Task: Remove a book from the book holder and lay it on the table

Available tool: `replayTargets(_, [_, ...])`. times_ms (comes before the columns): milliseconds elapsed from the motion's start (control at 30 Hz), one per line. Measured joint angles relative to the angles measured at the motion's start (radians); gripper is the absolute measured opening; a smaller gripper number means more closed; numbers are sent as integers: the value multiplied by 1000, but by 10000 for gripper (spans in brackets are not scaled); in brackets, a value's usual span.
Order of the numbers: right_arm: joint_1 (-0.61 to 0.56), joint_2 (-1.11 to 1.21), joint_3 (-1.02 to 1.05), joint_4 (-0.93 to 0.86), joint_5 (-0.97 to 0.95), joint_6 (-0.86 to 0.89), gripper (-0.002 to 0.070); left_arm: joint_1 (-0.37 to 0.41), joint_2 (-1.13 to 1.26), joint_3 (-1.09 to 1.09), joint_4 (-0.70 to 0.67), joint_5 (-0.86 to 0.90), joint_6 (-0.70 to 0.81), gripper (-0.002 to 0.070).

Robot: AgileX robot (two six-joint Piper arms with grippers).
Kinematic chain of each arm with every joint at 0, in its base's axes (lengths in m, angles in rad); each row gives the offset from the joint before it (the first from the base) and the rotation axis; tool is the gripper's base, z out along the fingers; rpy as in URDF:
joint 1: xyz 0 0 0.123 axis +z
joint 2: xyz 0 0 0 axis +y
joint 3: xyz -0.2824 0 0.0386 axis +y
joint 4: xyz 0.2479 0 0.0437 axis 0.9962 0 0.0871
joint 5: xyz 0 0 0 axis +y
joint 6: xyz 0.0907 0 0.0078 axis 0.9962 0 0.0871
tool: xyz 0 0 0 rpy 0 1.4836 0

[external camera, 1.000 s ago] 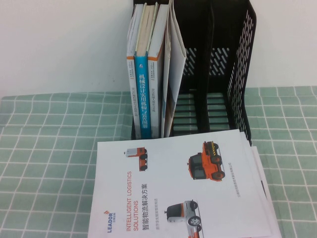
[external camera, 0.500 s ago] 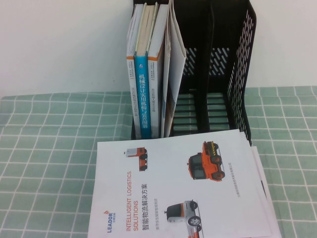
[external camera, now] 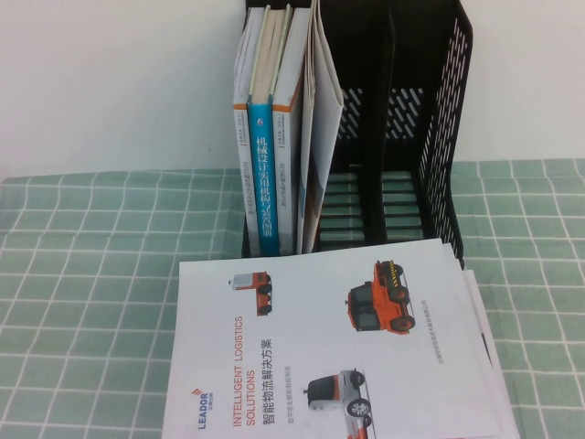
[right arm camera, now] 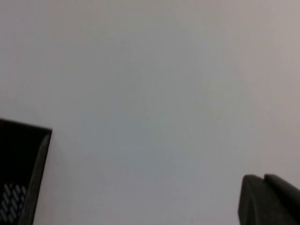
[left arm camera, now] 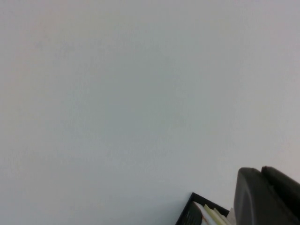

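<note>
The black book holder (external camera: 411, 119) stands at the back of the green checked table (external camera: 82, 274). Its left compartment holds several upright books, among them a blue-spined one (external camera: 262, 174) and a thin pale booklet (external camera: 322, 110) leaning at their right; its cover does not show. No cover with a sandy brown band is in view. Neither gripper shows in the high view. The left gripper (left arm camera: 260, 169) is shut and empty, raised, facing the white wall above a corner of the holder (left arm camera: 187, 215). The right gripper (right arm camera: 263, 176) is shut and empty, facing the wall beside the holder's wall (right arm camera: 21, 173).
A white LEADOR brochure (external camera: 329, 347) with orange vehicles lies flat on the table in front of the holder, with more white sheets (external camera: 477, 306) showing under its right edge. The holder's middle and right compartments hold nothing. A white wall stands behind.
</note>
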Motion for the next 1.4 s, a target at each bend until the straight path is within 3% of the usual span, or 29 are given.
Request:
replayTargets(167, [0, 119, -61, 14, 115, 13, -2, 0, 93, 18, -53, 33, 69, -1])
replayTargets(367, [14, 250, -134, 18, 179, -9, -2, 0, 255, -28, -37, 307, 144, -1])
replayTargets(600, [112, 372, -193, 65, 184, -9, -2, 0, 519, -172, -53, 485, 219, -1])
replayTargets(700, [180, 462, -198, 76, 153, -26, -2, 0, 689, -284, -176, 622, 365, -1])
replayTargets(800, [261, 563, -198, 79, 108, -39, -2, -1, 861, -386, -380, 760, 609, -1])
replayTargets(900, [343, 653, -198, 81, 48, -68, -2, -23, 1000, -472, -548, 786, 790, -1])
replayTargets(1000, [438, 735, -198, 81, -53, -74, -2, -93, 1100, -557, -599, 719, 870, -1])
replayTargets(1133, [585, 817, -198, 29, -199, -15, -2, -239, 1181, -649, -568, 597, 847, -1])
replayTargets(1300, [725, 898, -198, -179, -268, 213, -2, -442, 1247, -691, -522, 360, 762, -1])
replayTargets(1400, [757, 956, -198, -302, -305, 358, -2, -520, 1289, -691, -548, 192, 726, -1])
